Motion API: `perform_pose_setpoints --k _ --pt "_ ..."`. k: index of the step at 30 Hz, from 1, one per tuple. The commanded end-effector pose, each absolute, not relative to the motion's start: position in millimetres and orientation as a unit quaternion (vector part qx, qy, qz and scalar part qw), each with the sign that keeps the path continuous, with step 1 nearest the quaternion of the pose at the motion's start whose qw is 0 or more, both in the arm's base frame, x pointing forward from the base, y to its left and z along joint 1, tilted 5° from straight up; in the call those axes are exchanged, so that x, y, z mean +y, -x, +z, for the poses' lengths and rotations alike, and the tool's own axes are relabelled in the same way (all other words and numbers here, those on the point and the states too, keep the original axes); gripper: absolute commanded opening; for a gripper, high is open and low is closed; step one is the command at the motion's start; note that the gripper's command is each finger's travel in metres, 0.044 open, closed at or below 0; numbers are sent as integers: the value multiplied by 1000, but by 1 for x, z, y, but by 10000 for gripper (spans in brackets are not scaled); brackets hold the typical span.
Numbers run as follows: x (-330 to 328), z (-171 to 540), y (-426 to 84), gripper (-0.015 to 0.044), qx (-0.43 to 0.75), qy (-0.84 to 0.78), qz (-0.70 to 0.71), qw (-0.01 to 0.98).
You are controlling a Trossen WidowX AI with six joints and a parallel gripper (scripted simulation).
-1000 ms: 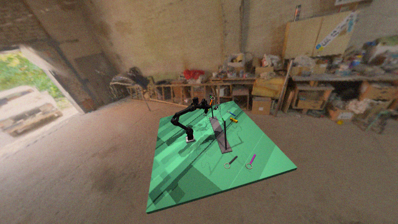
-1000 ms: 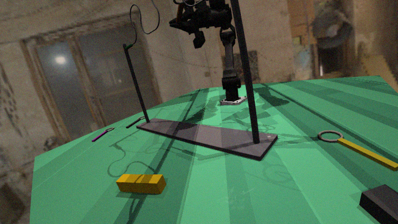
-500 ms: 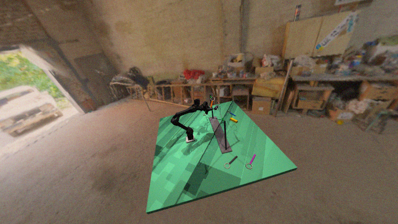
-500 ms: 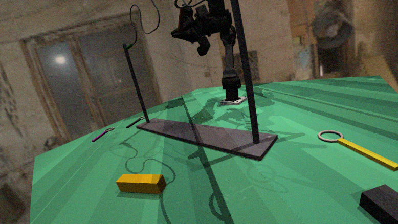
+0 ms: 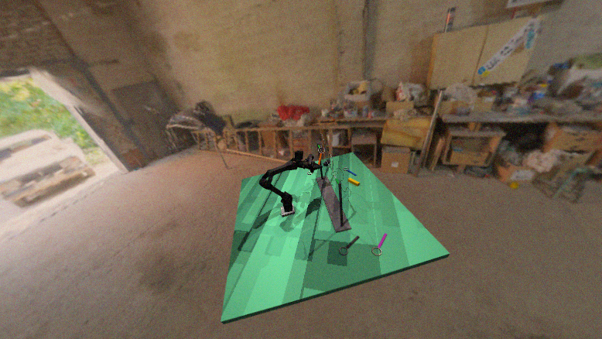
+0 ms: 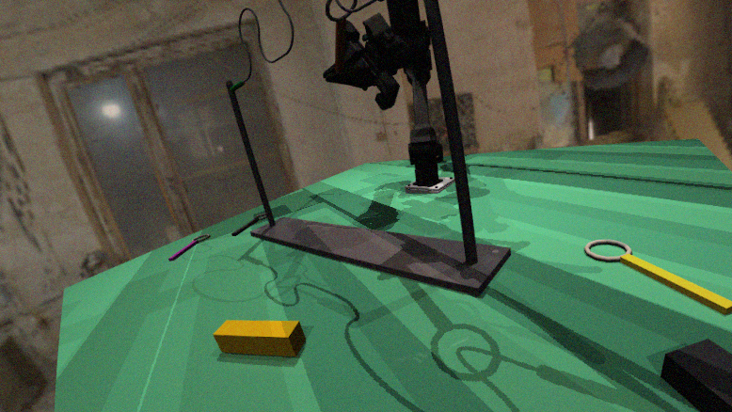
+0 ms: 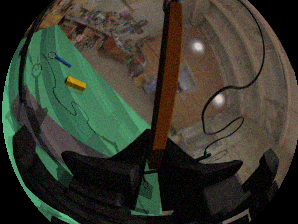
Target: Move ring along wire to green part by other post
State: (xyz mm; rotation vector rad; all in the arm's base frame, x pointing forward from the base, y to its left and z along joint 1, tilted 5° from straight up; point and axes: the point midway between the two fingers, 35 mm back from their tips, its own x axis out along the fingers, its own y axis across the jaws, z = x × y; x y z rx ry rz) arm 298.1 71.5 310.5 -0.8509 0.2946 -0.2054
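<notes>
"Gripper [image 5: 319, 164] [image 6: 334, 71] [image 7: 153, 133]: state?"

"Narrow, shut on the orange handle [image 5: 319, 158] [image 6: 340, 41] [image 7: 168, 75]. Handle's roughly upright."

"Ring [image 5: 323, 150] [image 6: 331, 18]?"

"Atop the handle, above the dark slab [image 5: 332, 200] [image 6: 378, 249] [image 7: 55, 131], near its far-end post [image 5: 321, 171] in the top view. Exterior crops it."

"Wire [image 6: 260, 44] [image 7: 261, 60] through it?"

"Can't tell; too small, cut off. Grey-part contact, same."

"Extras?"

"Yellow block [image 5: 353, 182] [image 6: 256, 339] [image 7: 76, 83], on the surface [image 5: 273, 269] [image 6: 168, 373] [image 7: 107, 107], across the slab from the arm's base [image 5: 284, 214] [image 6: 413, 189]. Next."
</notes>
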Motion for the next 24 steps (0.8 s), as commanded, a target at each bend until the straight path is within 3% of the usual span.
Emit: perform_pose_setpoints --k 1,24 --pt "79 300 -298 -150 152 384 -93 906" --pt "155 259 -291 -150 194 134 -42 971"
